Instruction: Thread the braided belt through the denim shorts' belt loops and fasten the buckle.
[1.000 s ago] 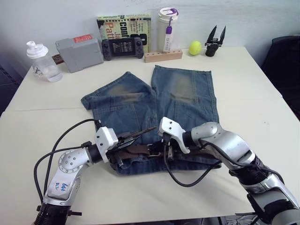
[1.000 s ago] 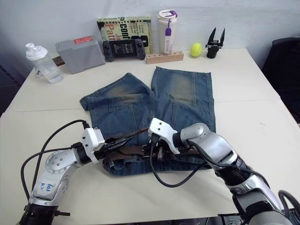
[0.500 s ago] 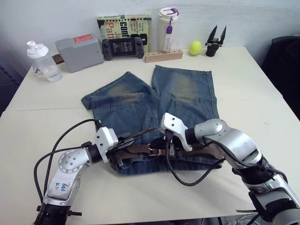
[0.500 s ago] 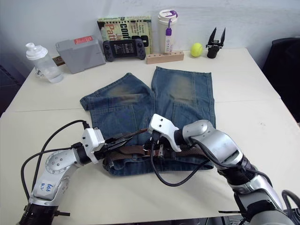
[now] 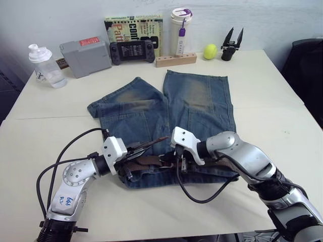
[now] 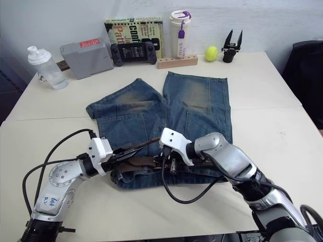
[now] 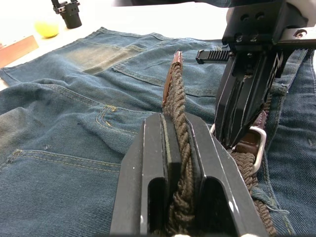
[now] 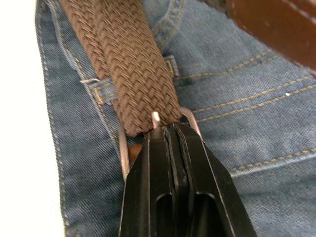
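Note:
The denim shorts [image 5: 197, 101] lie flat on the table, waistband toward me. Along the waistband runs the braided belt [image 5: 149, 161]. My left gripper [image 5: 144, 147] is shut on the belt near its leather tip [image 7: 173, 74], holding that end raised above the denim. Just to its right, my right gripper [image 5: 181, 164] points down at the waistband. It is shut at the silver buckle [image 8: 122, 148], with the pin showing at its fingertips [image 8: 157, 136]. A belt loop [image 8: 96, 89] lies beside the braid.
Along the far table edge stand a shaker bottle [image 5: 44, 65], grey box [image 5: 86, 58], game controller [image 5: 132, 51], book [image 5: 133, 25], tumbler [image 5: 180, 30], wooden block [image 5: 175, 60], tennis ball [image 5: 210, 51] and a spare black gripper [image 5: 231, 46]. A dark chair [image 5: 308, 65] stands at the right.
My right gripper shifted slightly right along the waistband, then came back left to where it was a second ago. The left gripper and belt tip have not moved.

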